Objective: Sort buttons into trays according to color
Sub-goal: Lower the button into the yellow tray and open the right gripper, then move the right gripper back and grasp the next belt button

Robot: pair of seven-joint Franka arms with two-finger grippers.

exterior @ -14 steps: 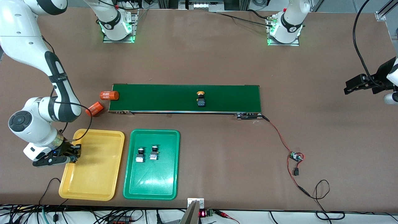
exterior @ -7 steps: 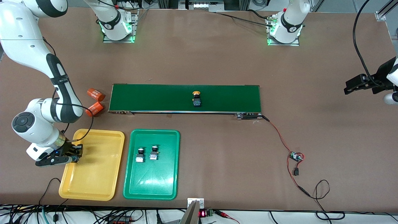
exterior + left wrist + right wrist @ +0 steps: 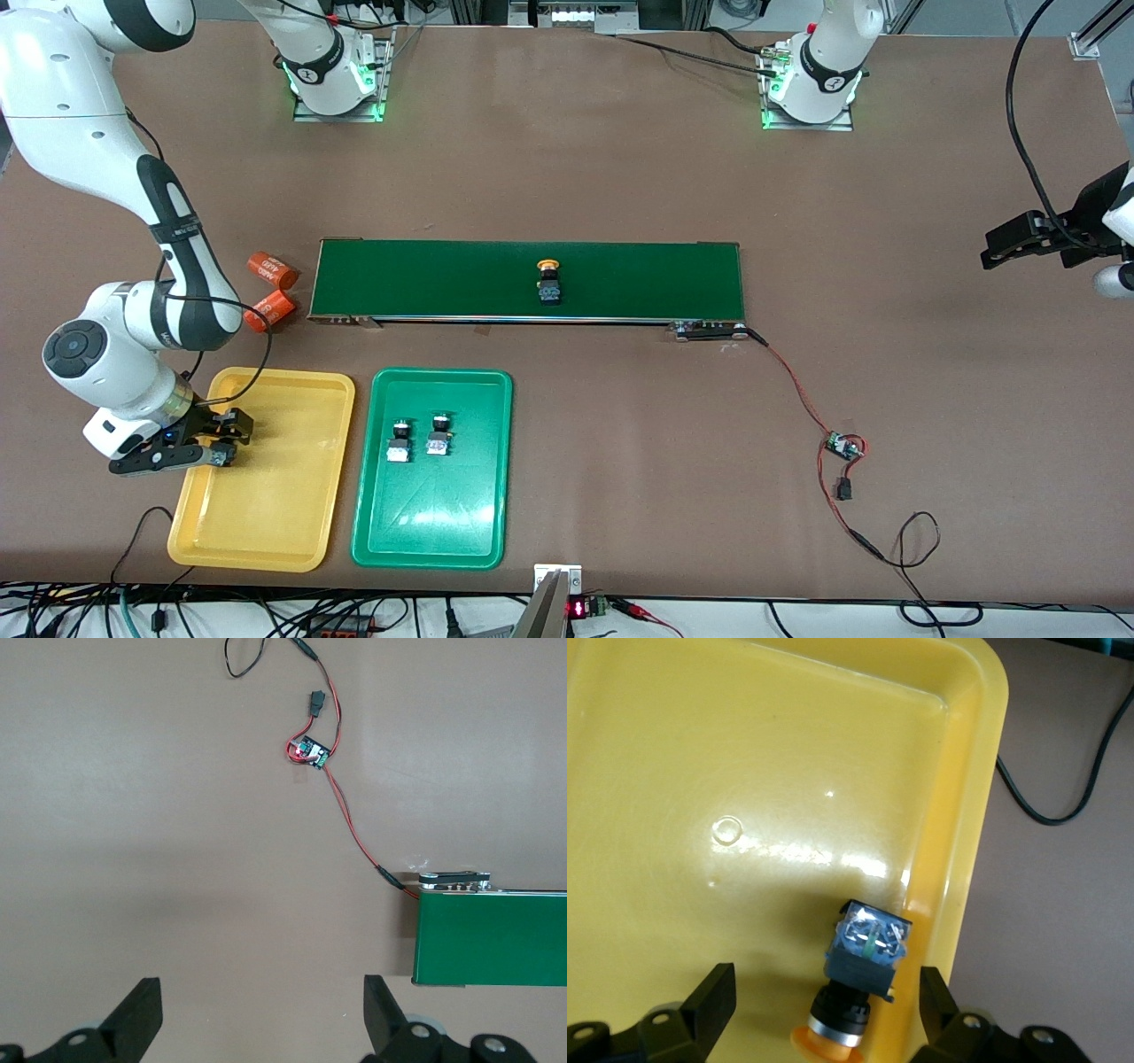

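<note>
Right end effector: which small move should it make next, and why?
Probably lift straight up. The right end effector is open, and the yellow button lies in the yellow tray, apart from both fingers. Another yellow button waits on the conveyor belt.

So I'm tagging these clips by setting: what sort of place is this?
Probably a robotics lab or test cell, not a real factory: a short green conveyor belt lies on a brown table, with a bare circuit board on loose wires beside it and arm bases bolted to the table.
</note>
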